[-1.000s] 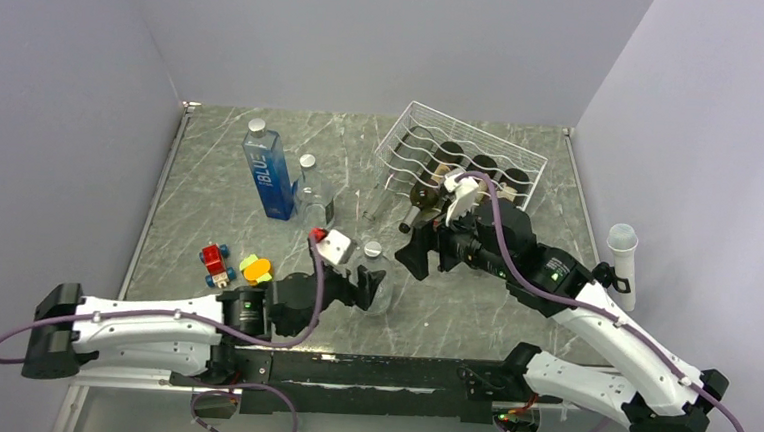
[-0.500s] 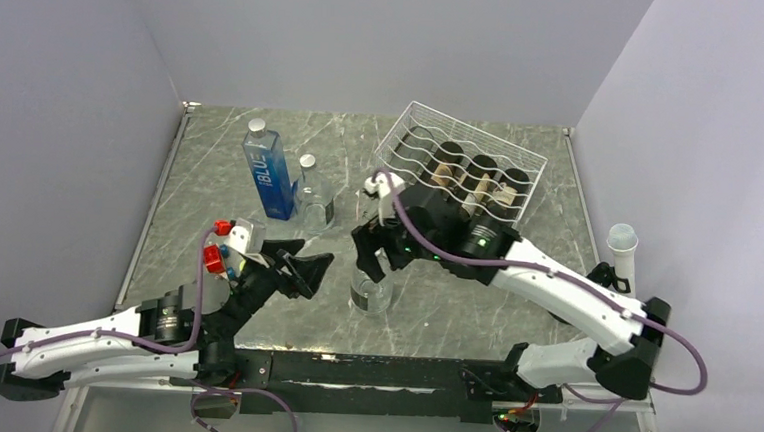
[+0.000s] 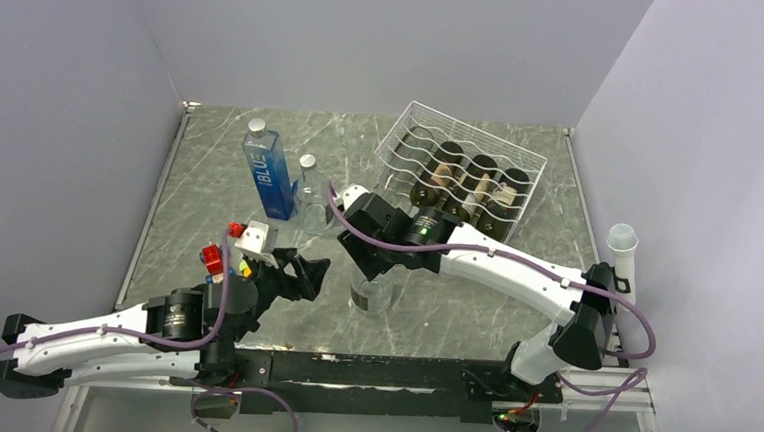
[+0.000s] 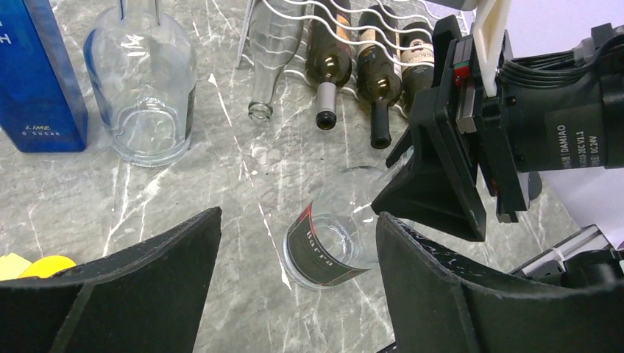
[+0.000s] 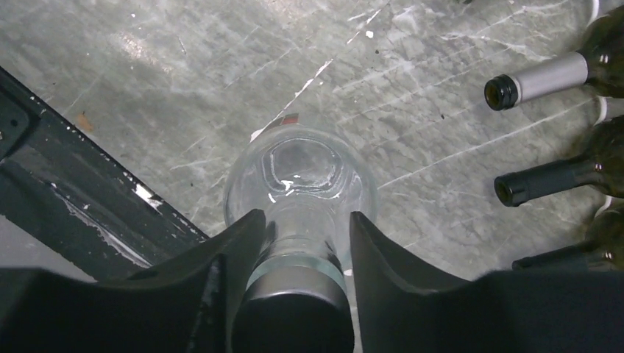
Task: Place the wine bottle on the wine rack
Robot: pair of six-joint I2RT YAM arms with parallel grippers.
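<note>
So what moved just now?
The right gripper swung left from the wine rack and is closing round the neck of the clear wine bottle. The left gripper backed away from that bottle, open and empty. The blue bottle and the racked bottles stayed put.

Left arm: white moulded link shells, black cylindrical joint housings. Right arm: same build, with a small green light on the black housing near the wrist. A purple cable runs in loose loops along each arm. White camera bracket on the left wrist, with red fittings beside it. Left gripper: black wedge-shaped fingers, matt, with grainy inner faces. Right gripper: the same black fingers, edges rounded. Right wrist motor housing: black, ribbed, white lettering "DAMIAO", and a white bracket above it. Black base rail under both arms.
</note>
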